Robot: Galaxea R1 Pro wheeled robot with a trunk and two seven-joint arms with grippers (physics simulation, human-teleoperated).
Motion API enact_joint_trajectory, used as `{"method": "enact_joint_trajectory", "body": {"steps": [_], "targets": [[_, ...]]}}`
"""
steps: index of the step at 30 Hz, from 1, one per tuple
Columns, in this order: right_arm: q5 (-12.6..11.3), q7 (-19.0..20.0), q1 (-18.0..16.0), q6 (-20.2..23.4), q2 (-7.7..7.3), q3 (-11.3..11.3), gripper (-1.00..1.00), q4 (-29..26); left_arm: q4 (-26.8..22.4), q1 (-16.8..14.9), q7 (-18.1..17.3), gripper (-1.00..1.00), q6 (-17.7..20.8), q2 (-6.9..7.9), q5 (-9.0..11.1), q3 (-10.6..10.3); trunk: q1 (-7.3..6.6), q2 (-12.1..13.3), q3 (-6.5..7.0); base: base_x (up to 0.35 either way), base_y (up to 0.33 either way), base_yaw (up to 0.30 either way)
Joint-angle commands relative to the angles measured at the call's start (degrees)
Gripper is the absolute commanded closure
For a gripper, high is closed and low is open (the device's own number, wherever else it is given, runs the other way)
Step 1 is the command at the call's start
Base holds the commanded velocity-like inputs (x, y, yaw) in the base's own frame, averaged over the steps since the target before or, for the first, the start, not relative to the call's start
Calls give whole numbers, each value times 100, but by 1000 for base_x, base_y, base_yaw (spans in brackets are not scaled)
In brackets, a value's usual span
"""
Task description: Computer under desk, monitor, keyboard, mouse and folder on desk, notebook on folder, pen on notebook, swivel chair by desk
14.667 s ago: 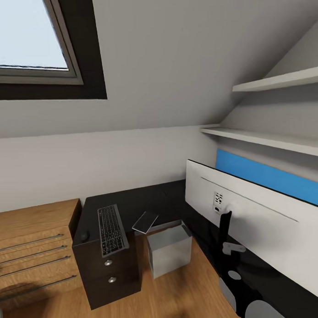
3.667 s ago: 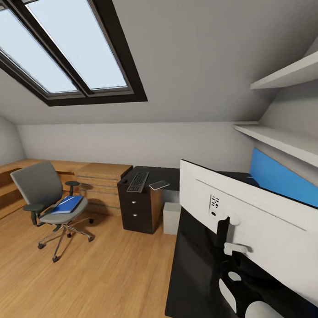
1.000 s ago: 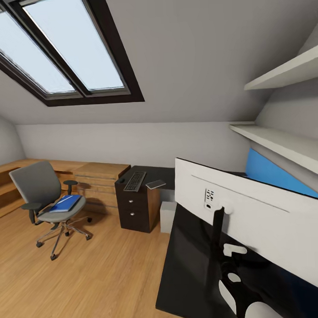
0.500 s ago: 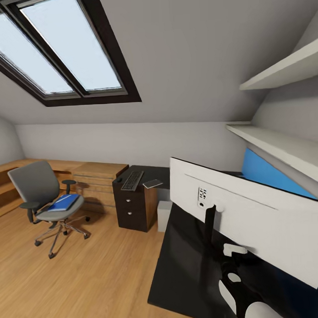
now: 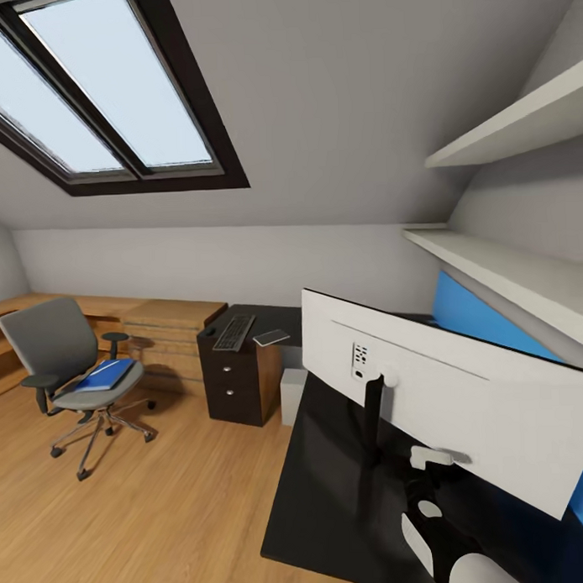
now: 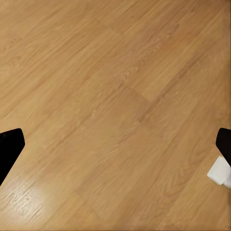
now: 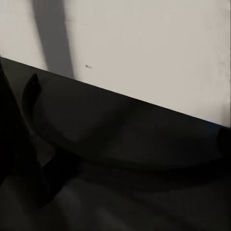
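The monitor (image 5: 463, 395) stands on the near wing of the black desk (image 5: 332, 492), its pale back toward me. On the desk's far end lie the keyboard (image 5: 234, 332), the mouse (image 5: 210, 332) and the notebook (image 5: 270, 337), above the dark drawer unit (image 5: 236, 390). The computer (image 5: 293, 396) sits on the floor under the desk. The swivel chair (image 5: 54, 346) stands apart at the left with the blue folder (image 5: 105, 375) on its seat. The pen is too small to tell. My left gripper (image 6: 115, 144) hangs open over bare floor. My right gripper (image 7: 115, 144) is open over the desk by the monitor's back.
Light wooden low shelving (image 5: 170, 317) runs along the far wall left of the desk. White wall shelves (image 5: 509, 267) and a blue wall panel (image 5: 469, 315) are behind the monitor. A skylight (image 5: 92, 105) is overhead. Wooden floor (image 5: 164, 498) lies between me and the chair.
The whole head view has slid: chair, drawers and monitor all sit further left in the picture, so the camera moved. None of the things themselves has moved.
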Motion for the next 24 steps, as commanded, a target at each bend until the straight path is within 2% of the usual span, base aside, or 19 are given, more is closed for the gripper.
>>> {"method": "enact_joint_trajectory", "body": {"steps": [1, 17, 24], "targets": [[32, -13, -6, -16, 5, -25, -100, 6, -10, -1, 33, -100, -36, 9, 60, -36, 1, -6, -3, 0, 0, -252], [33, -13, -6, -17, 5, -25, -100, 5, -9, -1, 26, -100, -33, 13, 60, -34, 1, -6, 38, 3, 0, -268], [31, -13, -6, -17, 5, -25, -100, 5, -7, -1, 21, -100, -19, 17, 60, -35, 1, -6, 39, 189, 0, -236]]}}
